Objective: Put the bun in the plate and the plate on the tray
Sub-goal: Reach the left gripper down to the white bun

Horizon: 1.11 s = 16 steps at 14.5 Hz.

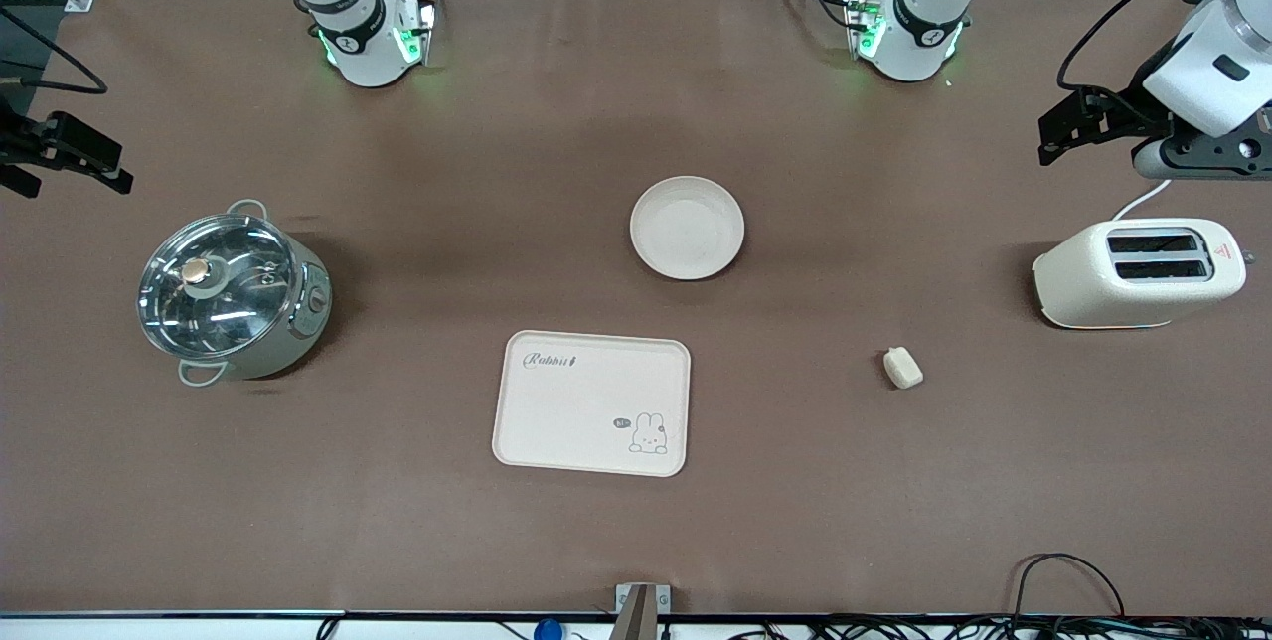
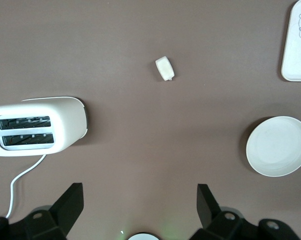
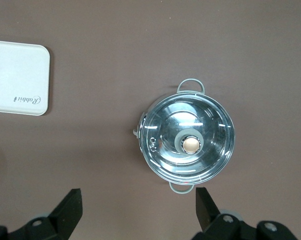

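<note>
The small off-white bun [image 1: 902, 368] lies on the brown table between the tray and the toaster; it also shows in the left wrist view [image 2: 165, 68]. The round cream plate [image 1: 687, 227] sits empty mid-table, farther from the front camera than the tray, and shows in the left wrist view [image 2: 278, 146]. The cream "Rabbit" tray [image 1: 591, 401] lies empty; its edges show in both wrist views [image 2: 296, 45] [image 3: 18, 77]. My left gripper [image 1: 1055, 135] [image 2: 139, 200] is open and empty, high over the table's left-arm end. My right gripper [image 1: 79, 163] [image 3: 139, 202] is open and empty, high over the right-arm end.
A cream two-slot toaster [image 1: 1138, 272] with a white cord stands at the left arm's end, also seen in the left wrist view [image 2: 38, 125]. A steel pot with a glass lid [image 1: 234, 292] [image 3: 188, 142] stands at the right arm's end.
</note>
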### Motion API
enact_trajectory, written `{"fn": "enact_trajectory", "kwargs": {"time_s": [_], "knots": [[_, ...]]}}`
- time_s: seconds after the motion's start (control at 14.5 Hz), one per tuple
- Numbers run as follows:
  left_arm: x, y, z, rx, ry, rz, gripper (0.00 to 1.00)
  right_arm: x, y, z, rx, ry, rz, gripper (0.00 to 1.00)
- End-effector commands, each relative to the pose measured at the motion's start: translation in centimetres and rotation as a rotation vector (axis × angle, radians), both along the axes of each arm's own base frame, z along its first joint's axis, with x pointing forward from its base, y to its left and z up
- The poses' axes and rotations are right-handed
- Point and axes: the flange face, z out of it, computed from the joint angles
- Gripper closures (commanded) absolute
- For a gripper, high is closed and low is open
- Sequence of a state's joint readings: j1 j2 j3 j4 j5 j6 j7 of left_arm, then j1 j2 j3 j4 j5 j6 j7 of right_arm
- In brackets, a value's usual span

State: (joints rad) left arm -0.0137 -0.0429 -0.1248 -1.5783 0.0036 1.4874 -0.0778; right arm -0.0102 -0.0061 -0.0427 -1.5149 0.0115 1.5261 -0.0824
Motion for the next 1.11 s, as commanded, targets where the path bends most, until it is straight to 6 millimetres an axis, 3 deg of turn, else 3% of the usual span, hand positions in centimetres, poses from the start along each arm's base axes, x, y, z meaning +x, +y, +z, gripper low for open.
{"fn": "enact_trajectory", "kwargs": {"time_s": [0.0,0.07,0.21,0.42,0.62,1.04], "knots": [[0.3,0.2,-0.1,-0.002,0.018,-0.008,0.00,-0.2,-0.2,0.0,-0.004,-0.001,0.007,0.00],[0.7,0.3,-0.4,-0.002,0.021,-0.010,0.00,-0.2,-0.1,0.0,-0.002,-0.001,0.007,0.00],[3.5,1.1,-2.2,-0.003,0.042,0.003,0.00,-0.2,-0.2,0.0,-0.002,-0.003,0.006,0.00],[7.5,1.5,-7.7,-0.009,0.064,0.017,0.00,-0.2,-0.1,0.0,-0.002,-0.001,0.007,0.00],[9.9,2.1,-14.6,-0.019,0.013,0.061,0.00,-0.2,-0.2,0.0,-0.001,-0.001,0.006,0.00],[10.4,1.9,-28.4,-0.038,-0.055,0.226,0.00,-0.2,-0.1,0.0,-0.001,-0.001,0.007,0.00]]}}
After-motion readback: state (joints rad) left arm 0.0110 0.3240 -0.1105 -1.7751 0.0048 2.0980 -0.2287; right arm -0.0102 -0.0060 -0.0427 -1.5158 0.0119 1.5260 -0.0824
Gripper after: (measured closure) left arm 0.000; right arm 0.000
